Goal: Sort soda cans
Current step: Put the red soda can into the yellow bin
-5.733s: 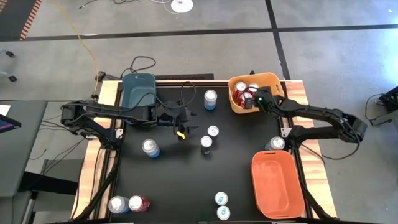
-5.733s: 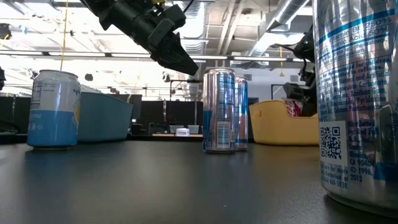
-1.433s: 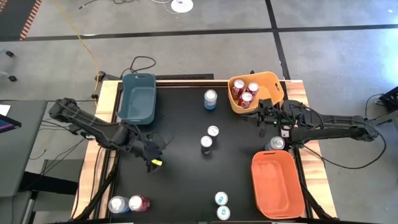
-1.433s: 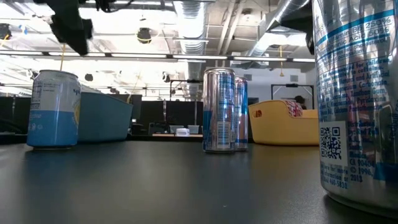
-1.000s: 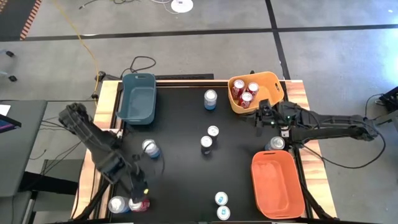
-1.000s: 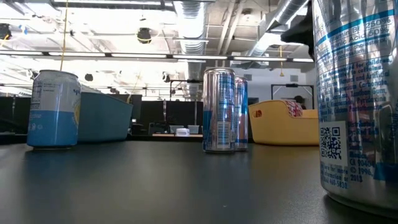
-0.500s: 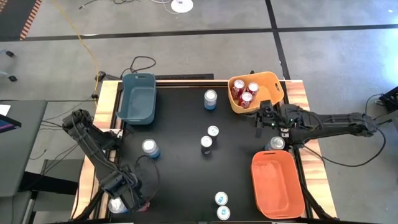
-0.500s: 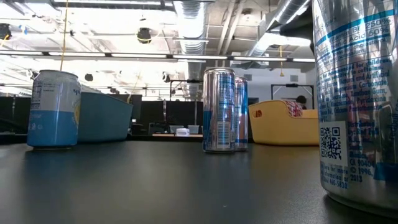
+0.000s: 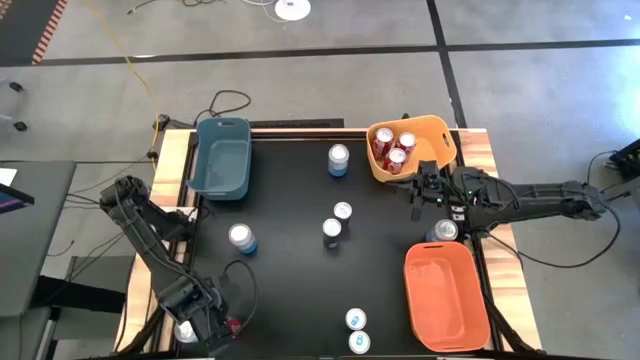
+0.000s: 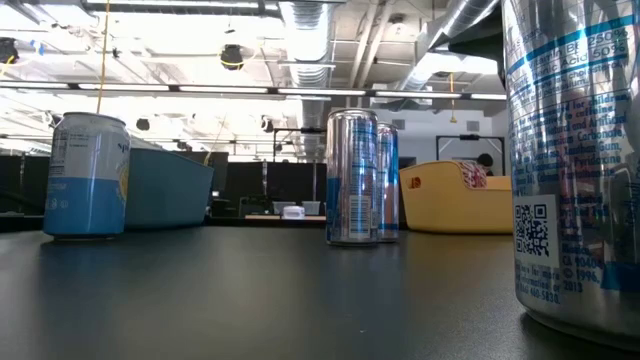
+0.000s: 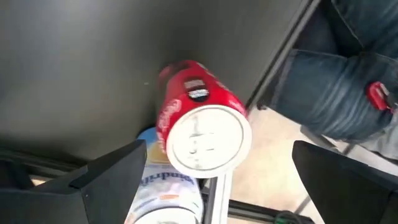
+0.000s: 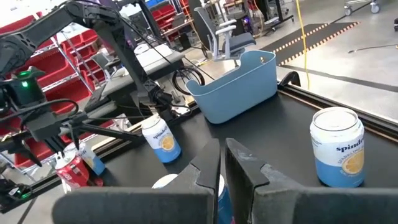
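Note:
My left gripper (image 9: 208,326) hovers open over the table's near-left corner. In the left wrist view its fingers (image 11: 112,177) stand wide on either side of an upright red can (image 11: 202,127) without touching it. A silver-blue can (image 11: 163,190) stands right beside the red one. My right gripper (image 9: 420,190) is shut and empty, just near-side of the yellow bin (image 9: 438,127), which holds three red cans (image 9: 396,147). Other cans stand upright on the black table: blue ones (image 9: 339,159) (image 9: 242,238) and a silver one (image 9: 332,232).
A blue bin (image 9: 222,157) sits at the far left and an orange bin (image 9: 445,295) at the near right, with a can (image 9: 441,231) at its far edge. Two cans (image 9: 357,330) stand by the near edge. A person in jeans (image 11: 348,93) stands by the near-left corner.
My left arm has swung toward the table's near edge, past the blue can on the left, and come down over the red can in the near-left corner, hiding most of it in the high view. No can has moved.

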